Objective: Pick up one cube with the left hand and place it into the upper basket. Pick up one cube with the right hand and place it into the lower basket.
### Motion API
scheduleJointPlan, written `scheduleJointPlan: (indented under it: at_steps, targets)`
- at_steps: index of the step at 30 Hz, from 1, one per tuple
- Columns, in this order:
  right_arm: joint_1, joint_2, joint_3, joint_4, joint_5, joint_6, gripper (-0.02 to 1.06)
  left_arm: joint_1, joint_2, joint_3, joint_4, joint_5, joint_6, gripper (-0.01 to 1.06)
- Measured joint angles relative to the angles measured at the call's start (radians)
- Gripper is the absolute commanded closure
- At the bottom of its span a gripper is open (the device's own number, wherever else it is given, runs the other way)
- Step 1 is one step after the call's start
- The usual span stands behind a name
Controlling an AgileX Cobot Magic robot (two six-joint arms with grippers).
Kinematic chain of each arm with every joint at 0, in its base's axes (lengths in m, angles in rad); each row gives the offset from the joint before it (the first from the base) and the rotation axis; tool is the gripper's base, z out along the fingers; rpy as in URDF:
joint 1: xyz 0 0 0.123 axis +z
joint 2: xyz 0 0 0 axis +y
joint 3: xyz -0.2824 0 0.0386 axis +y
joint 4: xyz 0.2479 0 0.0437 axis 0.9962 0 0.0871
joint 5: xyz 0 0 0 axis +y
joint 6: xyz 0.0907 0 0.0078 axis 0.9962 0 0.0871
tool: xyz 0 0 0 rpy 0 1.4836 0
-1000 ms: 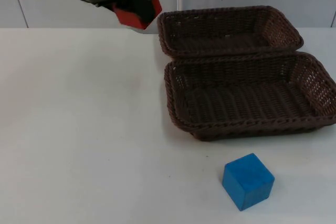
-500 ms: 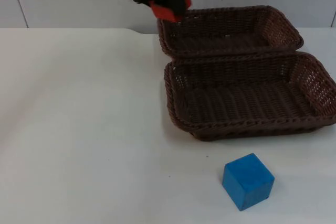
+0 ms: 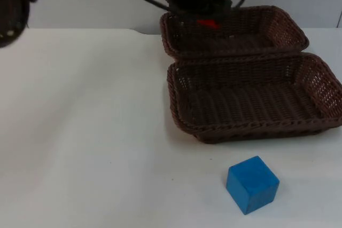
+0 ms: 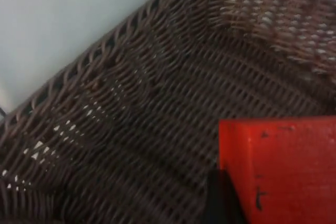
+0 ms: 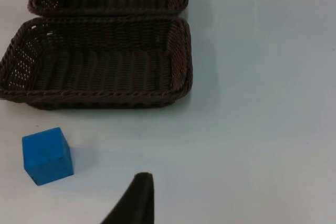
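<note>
The left claw [image 3: 209, 18], clenched on the red cube [image 3: 208, 23], hovers over the upper basket [image 3: 283, 28] ready to drop, while the blue cube [image 3: 252, 184] waits on the counter [image 3: 85, 132] at 6 o'clock of the lower basket [image 3: 320, 78], and I cannot tell the waiting right claw's state.

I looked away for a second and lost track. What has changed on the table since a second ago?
The left gripper, shut on the red cube, has carried it rightward from beside the upper basket to over its inside; the cube is not yet released. The lower basket and blue cube have not moved. The right gripper waits above the table near the blue cube.
</note>
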Motion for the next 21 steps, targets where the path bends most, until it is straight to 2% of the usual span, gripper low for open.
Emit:
scheduleJointPlan:
  at_steps: [9,19,21]
  targets:
    - [0.0,0.0,0.0,0.0,0.0,0.0,-0.01,0.0,0.09,-0.02,-0.002,-0.164,0.0,1.05]
    - [0.0,0.0,0.0,0.0,0.001,0.0,-0.01,0.0,0.12,-0.022,-0.002,-0.177,0.0,1.05]
    - [0.0,0.0,0.0,0.0,0.001,0.0,-0.01,0.0,0.12,-0.024,-0.002,-0.179,0.0,1.01]
